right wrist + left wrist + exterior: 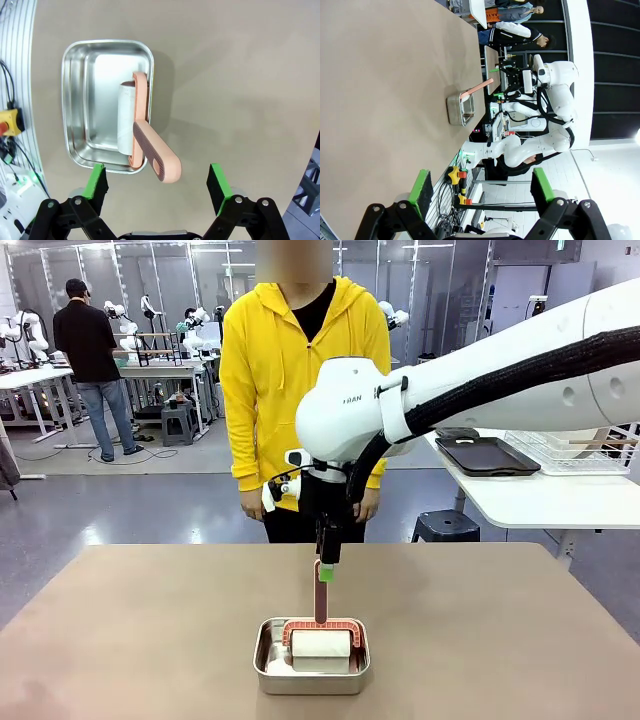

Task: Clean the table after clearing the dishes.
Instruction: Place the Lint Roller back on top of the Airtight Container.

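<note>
A white robot arm, the robot's right one, reaches in from the right side of the front view and bends down over the middle of the large rectangular tan-brown table [150,620]. Its black two-finger right gripper [326,570] points straight down, hanging directly above the tip of a lint roller's handle. From the front it is hard to say whether the green pads touch that handle. The right wrist view settles it: the green-padded fingers [96,181] stand wide apart, one on each side of the handle's end, with clear gaps and nothing held.

The left gripper [482,190] appears in the left wrist view, turned sideways so the table runs up the picture. Its green-padded fingers [423,186] are also spread wide and hold nothing; it sits off the table's near edge, well apart from the pan.

A small rectangular steel pan with rounded corners [270,665] rests on the table near the robot's edge, about centred. Inside it lies a lint roller [321,640]: a white paper roll in a salmon-pink frame, with a long pink ribbed handle rising out of the pan and leaning up over its rim.

The tan tabletop around the pan is bare. A person in a yellow hooded top [275,370] stands at the far side of the table, arms down. A dark tray [485,455] lies on a white side table [540,500] at the right.
</note>
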{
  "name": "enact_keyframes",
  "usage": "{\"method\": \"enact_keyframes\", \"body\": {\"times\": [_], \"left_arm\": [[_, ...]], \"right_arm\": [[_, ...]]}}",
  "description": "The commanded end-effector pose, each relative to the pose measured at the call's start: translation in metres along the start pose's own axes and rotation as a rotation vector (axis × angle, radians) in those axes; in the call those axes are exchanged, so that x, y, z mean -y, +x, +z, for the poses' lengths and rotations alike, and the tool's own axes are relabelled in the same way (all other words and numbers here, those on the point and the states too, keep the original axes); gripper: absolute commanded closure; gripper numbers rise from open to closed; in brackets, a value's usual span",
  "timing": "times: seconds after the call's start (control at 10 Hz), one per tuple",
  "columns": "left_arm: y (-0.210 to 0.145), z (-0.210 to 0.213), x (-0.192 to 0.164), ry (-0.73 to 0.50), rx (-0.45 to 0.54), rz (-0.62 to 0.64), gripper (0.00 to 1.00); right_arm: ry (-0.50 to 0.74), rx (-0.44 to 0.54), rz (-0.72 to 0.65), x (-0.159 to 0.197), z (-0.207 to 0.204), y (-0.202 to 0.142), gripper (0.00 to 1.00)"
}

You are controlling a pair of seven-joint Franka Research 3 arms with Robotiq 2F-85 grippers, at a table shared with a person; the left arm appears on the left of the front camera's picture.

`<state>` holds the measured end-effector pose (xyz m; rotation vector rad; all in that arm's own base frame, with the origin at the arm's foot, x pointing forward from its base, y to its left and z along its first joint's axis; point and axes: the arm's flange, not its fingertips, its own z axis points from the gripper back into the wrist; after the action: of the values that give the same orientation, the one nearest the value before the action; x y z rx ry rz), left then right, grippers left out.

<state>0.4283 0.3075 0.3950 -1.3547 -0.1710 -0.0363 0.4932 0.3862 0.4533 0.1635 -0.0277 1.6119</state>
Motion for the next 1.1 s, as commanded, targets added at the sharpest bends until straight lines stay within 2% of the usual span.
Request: {"method": "enact_keyframes", "body": {"times": [0.0, 0.2, 0.3, 0.4, 0.5, 0.6, 0.8, 1.0], "left_arm": [[-0.002, 0.001, 0.000, 0.005, 0.002, -0.008, 0.00], [-0.002, 0.001, 0.000, 0.005, 0.002, -0.008, 0.00], [-0.002, 0.001, 0.000, 0.005, 0.002, -0.008, 0.00], [-0.002, 0.001, 0.000, 0.005, 0.002, -0.008, 0.00], [-0.002, 0.001, 0.000, 0.005, 0.002, -0.008, 0.00], [-0.002, 0.001, 0.000, 0.005, 0.002, -0.008, 0.00], [-0.002, 0.001, 0.000, 0.005, 0.002, -0.008, 0.00], [-0.002, 0.001, 0.000, 0.005, 0.002, -0.008, 0.00]], "right_arm": [[0.131, 0.275, -0.114, -0.014, 0.044, -0.022, 0.00], [0.192, 0.514, -0.222, -0.018, 0.072, -0.068, 0.00], [0.176, 0.594, -0.374, -0.017, 0.075, -0.096, 0.00], [0.262, 0.777, -0.469, -0.013, 0.074, -0.131, 0.00], [0.351, 0.912, -0.580, -0.014, 0.067, -0.167, 0.00], [0.506, 1.074, -0.639, -0.011, 0.060, -0.205, 0.00], [0.591, 1.275, -0.729, -0.018, 0.055, -0.281, 0.00], [0.564, 1.360, -0.822, -0.042, 0.067, -0.372, 0.00]]}}
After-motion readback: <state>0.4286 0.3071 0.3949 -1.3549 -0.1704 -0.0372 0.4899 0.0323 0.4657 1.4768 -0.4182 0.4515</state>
